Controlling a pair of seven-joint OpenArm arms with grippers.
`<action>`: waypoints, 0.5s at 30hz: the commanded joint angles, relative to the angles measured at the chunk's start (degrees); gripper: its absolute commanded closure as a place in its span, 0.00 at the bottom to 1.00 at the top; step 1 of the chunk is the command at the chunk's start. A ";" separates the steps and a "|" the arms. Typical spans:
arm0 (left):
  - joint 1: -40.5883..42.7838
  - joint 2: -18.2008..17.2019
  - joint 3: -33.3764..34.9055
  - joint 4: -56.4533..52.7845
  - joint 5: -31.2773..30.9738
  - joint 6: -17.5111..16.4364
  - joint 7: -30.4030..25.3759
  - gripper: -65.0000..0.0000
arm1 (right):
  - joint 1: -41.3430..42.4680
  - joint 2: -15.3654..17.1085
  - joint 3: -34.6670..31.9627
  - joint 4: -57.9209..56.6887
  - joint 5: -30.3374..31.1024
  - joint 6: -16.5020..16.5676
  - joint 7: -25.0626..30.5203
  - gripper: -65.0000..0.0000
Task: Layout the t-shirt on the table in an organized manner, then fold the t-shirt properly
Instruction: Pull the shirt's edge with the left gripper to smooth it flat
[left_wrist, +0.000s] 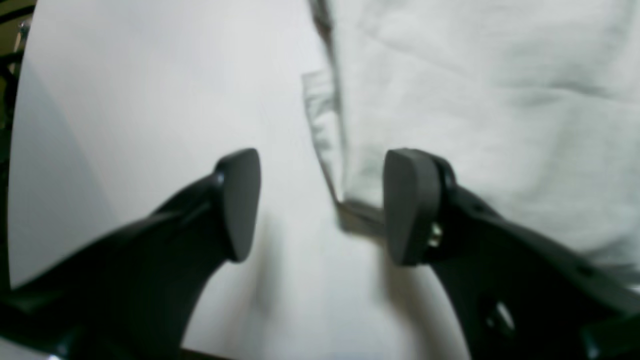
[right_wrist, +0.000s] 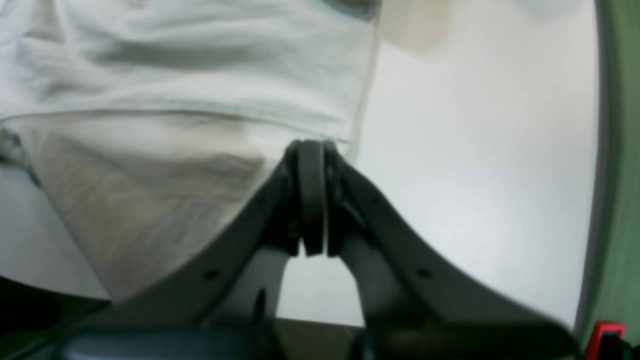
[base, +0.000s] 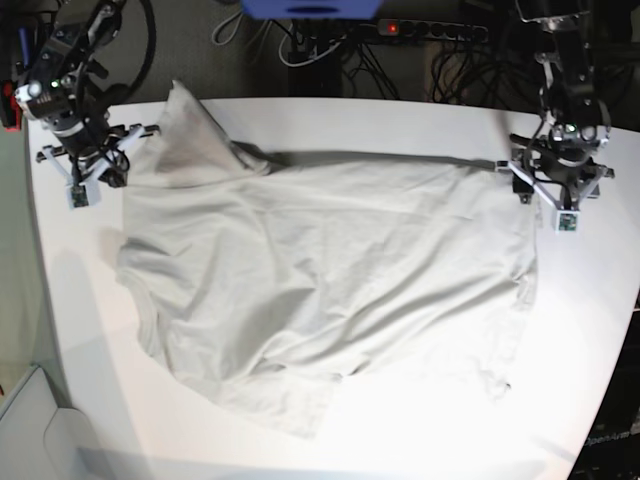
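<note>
The t-shirt lies spread over the middle of the white table, mostly flat but rumpled, with creases running across the body and a sleeve sticking out at the near edge toward the camera in the base view. One far corner of the cloth is lifted off the tabletop into a peak on that view's left, where the right gripper meets it. In the right wrist view the right gripper has its jaws pressed together with no gap between the pads, and they are clenched on the edge of the t-shirt, whose hem seam runs across just above the fingertips while a fold of cloth hangs beside the left finger; bare table shows to the right of it. On the base view's right the left gripper hangs over the far corner of the garment. In the left wrist view the left gripper stands released, its two dark pads well apart with nothing between them; the corner of the t-shirt lies on the table just below, one pad over the cloth and the other over bare tabletop. No container is in view.
</note>
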 joint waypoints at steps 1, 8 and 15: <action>-1.62 0.10 -0.17 -0.45 -0.25 0.02 -1.06 0.42 | -0.16 0.38 0.19 1.00 0.60 -0.03 1.01 1.00; -4.70 0.10 1.41 -9.51 -0.25 0.02 -0.80 0.46 | -0.33 0.38 0.45 1.00 0.60 -0.03 1.01 1.00; -4.70 -0.08 3.17 -3.97 0.10 0.19 7.64 0.97 | -0.33 0.38 0.37 1.00 0.60 -0.03 1.01 1.00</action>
